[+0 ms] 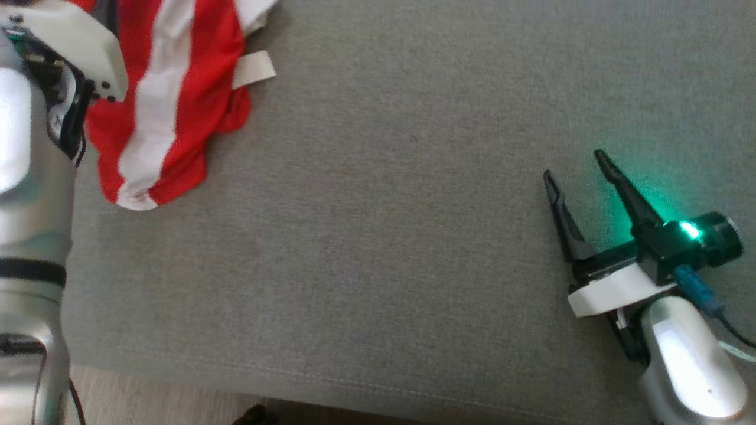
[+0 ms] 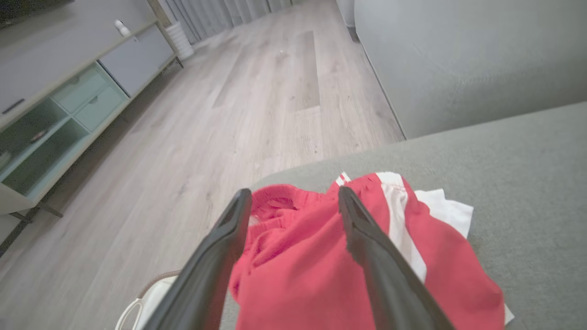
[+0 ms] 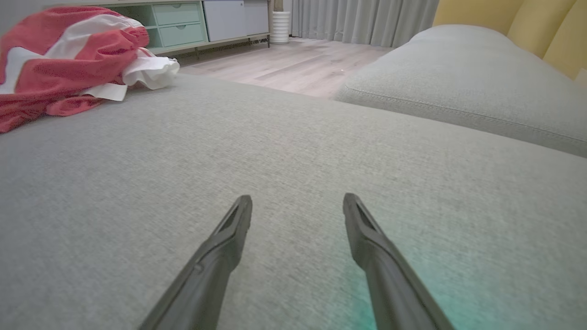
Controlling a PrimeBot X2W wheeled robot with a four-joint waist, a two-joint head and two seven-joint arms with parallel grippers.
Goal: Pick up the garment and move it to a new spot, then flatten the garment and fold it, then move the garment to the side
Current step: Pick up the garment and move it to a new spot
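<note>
Garment: crumpled red fabric garment with white stripes [image 1: 171, 106] — lying at the far-left corner of the grey woven sofa cushion [image 1: 384, 206], close to its edge.
Left gripper [image 2: 293, 195]: fingers spread apart, holding nothing, poised over the red cloth.
Right gripper [image 1: 574, 165]: fingers apart and empty — over bare cushion, well apart from the garment.

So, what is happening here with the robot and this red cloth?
A two-armed robot seems ready to pick up a crumpled red and white garment lying on a grey sofa. Its left claw is open over the garment, with nothing gripped yet. The right claw is open too, over bare cushion well away from the garment.
</note>
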